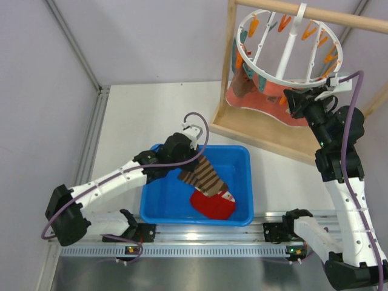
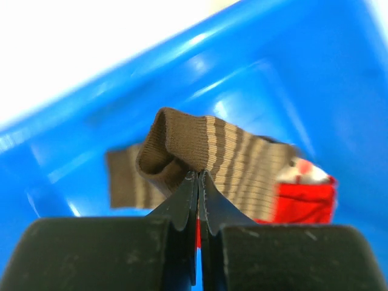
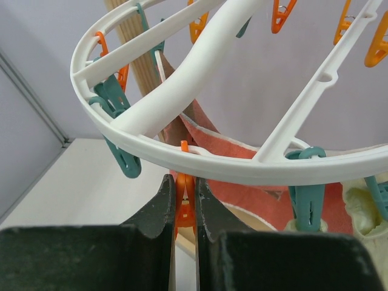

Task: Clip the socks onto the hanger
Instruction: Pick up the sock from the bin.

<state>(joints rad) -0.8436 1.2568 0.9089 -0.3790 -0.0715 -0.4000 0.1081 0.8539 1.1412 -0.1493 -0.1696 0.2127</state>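
Observation:
A dark brown sock with tan stripes (image 1: 207,176) lies in the blue bin (image 1: 153,213). My left gripper (image 1: 195,156) is shut on its folded edge. In the left wrist view the sock (image 2: 233,159) bunches just above the closed jaws of the left gripper (image 2: 199,176). A red sock (image 1: 212,204) lies beside it, also seen as the red sock (image 2: 305,202) behind. The white ring hanger (image 1: 291,81) hangs at the upper right. My right gripper (image 3: 182,179) is shut on an orange clothespin (image 3: 184,210) under the hanger's rim (image 3: 273,170).
The hanger's hook sits on the top bar of a wooden frame stand (image 1: 228,79). Salmon-pink fabric (image 3: 239,185) hangs from the ring, next to teal clothespins (image 3: 120,151). The bin's walls are below the left gripper.

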